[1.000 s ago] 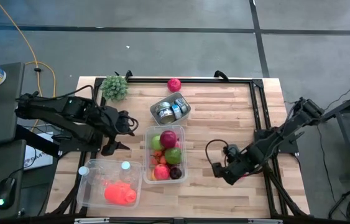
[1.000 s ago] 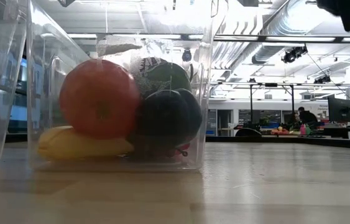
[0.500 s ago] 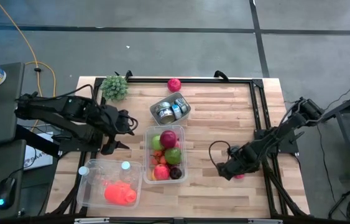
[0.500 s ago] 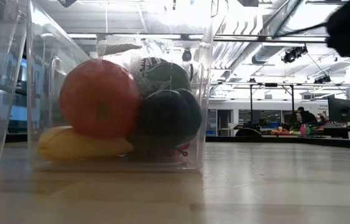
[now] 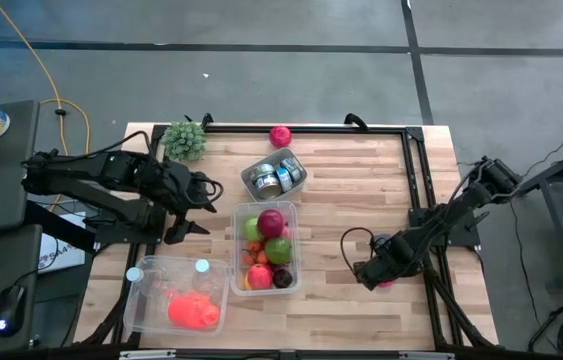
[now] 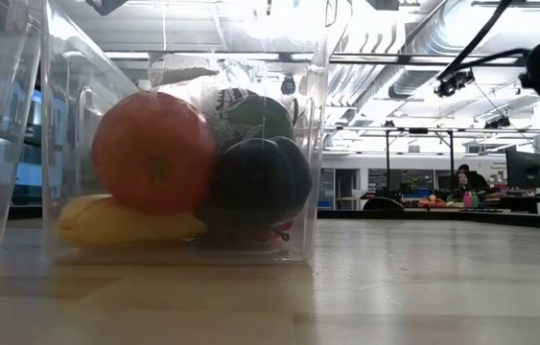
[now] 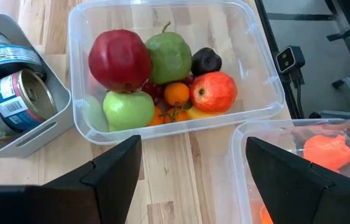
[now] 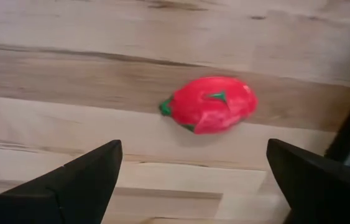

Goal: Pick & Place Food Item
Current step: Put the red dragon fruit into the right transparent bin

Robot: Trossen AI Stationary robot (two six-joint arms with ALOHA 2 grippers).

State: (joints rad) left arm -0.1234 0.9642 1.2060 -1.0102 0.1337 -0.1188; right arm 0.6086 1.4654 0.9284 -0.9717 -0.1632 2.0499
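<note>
Clear bin (image 6: 317, 144) on table (image 6: 423, 287): red apple (image 6: 152, 151), banana (image 6: 126, 223), dark plum (image 6: 255, 182).

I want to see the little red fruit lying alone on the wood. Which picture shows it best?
The right wrist view: the red fruit fills the middle, green tips showing. The high view shows only a pink sliver under the arm; the other views miss it.

site: lab/workshop hall | concrete floor (image 5: 291, 75), exposed ceiling ducts (image 6: 385, 67), far workbenches w/ person (image 6: 463, 179)

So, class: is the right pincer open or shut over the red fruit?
Open. The right pincer has its fingers spread wide, with the red fruit lying free on the table between and beyond them, untouched.
</note>
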